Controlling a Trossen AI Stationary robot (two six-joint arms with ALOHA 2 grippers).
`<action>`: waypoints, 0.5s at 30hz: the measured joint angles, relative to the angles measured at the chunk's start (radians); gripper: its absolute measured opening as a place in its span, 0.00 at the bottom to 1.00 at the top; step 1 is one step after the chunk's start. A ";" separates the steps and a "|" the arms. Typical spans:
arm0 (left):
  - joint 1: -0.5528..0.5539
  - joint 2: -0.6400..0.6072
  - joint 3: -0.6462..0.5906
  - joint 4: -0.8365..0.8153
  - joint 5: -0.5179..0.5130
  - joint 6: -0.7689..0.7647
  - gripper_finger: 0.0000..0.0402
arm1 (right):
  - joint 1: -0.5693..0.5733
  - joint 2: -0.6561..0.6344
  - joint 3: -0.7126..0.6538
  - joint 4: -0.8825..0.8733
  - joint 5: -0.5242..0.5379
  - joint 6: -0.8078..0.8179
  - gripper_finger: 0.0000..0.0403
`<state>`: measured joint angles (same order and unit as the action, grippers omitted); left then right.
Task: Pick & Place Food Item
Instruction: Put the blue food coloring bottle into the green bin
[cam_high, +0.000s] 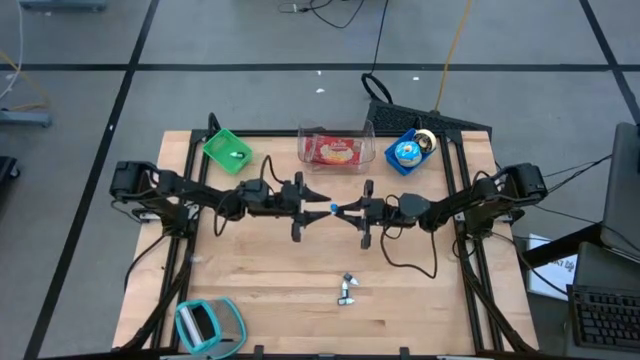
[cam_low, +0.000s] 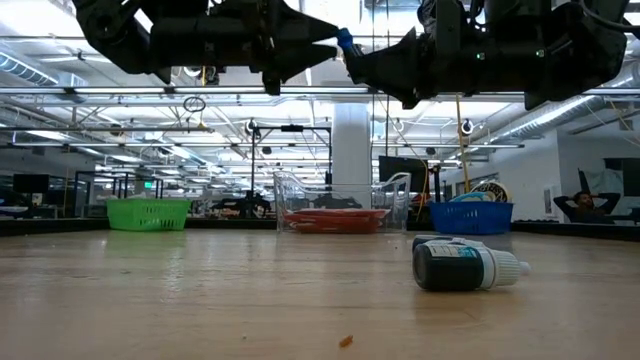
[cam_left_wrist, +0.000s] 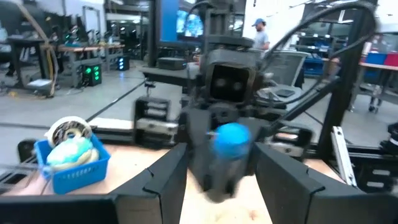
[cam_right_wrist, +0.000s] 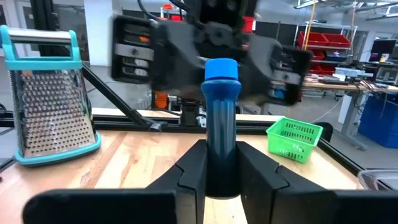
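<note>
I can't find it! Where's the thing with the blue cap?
The blue-capped tube is up in the air over the table's middle, clamped in the right hand, just in front of the open left hand.

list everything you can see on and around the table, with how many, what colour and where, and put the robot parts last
green basket: one, green, far left of table
clear tray: one, clear with red contents, far centre
blue basket: one, blue, far right, holding a round pale item and a tape roll
small bottles: three, dark with white caps, two lying on their sides near centre front, one in the green basket
grater: one, teal-framed, near left corner
blue-capped tube: one, blue, held above table centre
right gripper: shut on the tube
left gripper: open, facing the tube's cap
</note>
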<state>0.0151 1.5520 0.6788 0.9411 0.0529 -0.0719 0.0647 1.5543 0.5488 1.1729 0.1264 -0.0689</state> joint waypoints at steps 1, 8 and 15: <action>-0.007 0.000 0.000 0.002 0.001 0.011 0.45 | 0.000 0.000 0.000 -0.001 0.001 0.000 0.15; -0.033 0.000 0.000 0.001 -0.002 0.071 0.45 | 0.000 0.000 0.000 0.003 0.001 0.000 0.14; -0.032 0.000 0.000 0.001 -0.094 0.069 0.45 | 0.000 0.000 0.000 0.005 0.002 0.000 0.14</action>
<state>-0.0174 1.5520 0.6788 0.9417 -0.0413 -0.0026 0.0647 1.5547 0.5488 1.1778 0.1280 -0.0685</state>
